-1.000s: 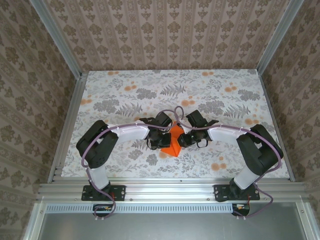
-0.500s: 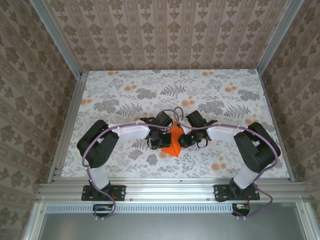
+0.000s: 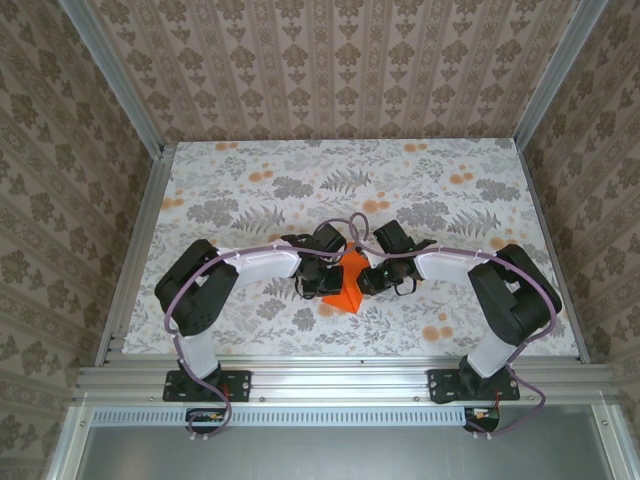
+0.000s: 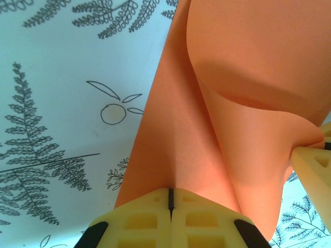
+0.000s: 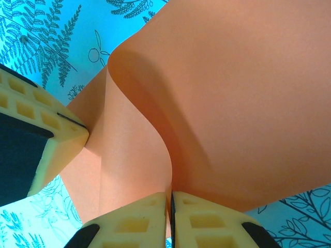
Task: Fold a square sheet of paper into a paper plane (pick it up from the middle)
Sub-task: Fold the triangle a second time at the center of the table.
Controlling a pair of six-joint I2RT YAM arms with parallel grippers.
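Up close, orange paper (image 4: pixel 181 139) between pads (image 4: pixel 139 219)

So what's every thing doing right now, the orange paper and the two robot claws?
orange paper: bent into curved flaps, not flat, pinched by the left gripper.
left gripper: shut on the orange paper, fingers pressed together over a fold.
right gripper: slightly open at the orange paper, fingers on either side of its edge.

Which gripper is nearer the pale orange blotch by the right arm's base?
Right. Right gripper sits up-left of the pale orange printed blotch; left gripper lies farther left.
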